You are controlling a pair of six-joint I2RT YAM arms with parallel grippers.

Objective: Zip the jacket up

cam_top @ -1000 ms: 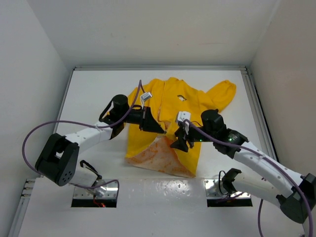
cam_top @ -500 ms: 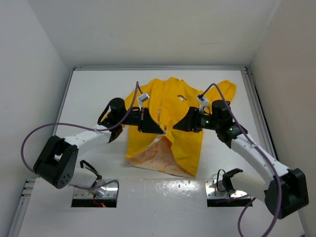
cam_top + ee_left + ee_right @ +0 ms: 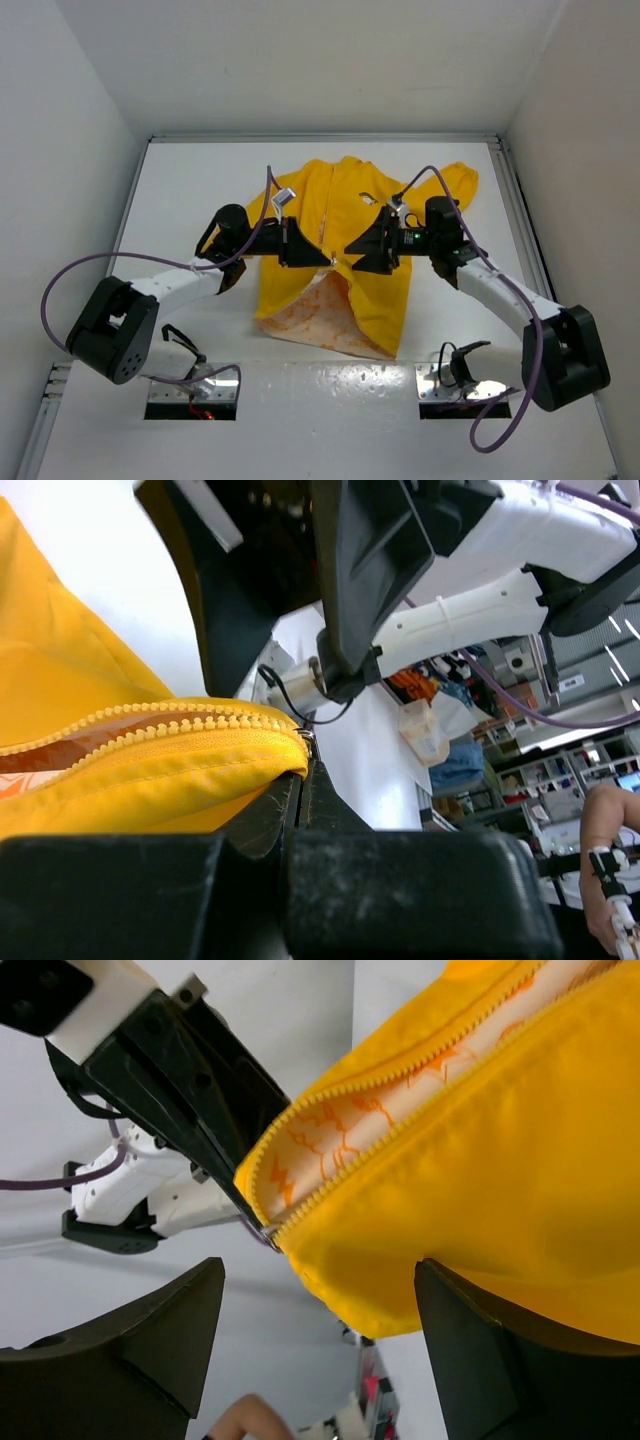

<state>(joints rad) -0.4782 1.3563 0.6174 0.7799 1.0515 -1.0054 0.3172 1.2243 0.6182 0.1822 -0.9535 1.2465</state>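
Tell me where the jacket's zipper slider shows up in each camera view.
Top external: the zipper slider is at centre, where the open front flaps of the jacket meet.
Left wrist: at centre, at the end of the zipper teeth.
Right wrist: left of centre, at the tip of the yellow fold.
Shared landmark: the left gripper, shut on the jacket right at the slider.

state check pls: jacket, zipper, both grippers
jacket: on the table, front held up at the zipper, lower front spread open, speckled lining showing
zipper: tooth rows meet at the slider and part beyond it, not fully closed
left gripper: shut on the jacket at the slider
right gripper: open, fingers either side of the jacket's edge, not clamped
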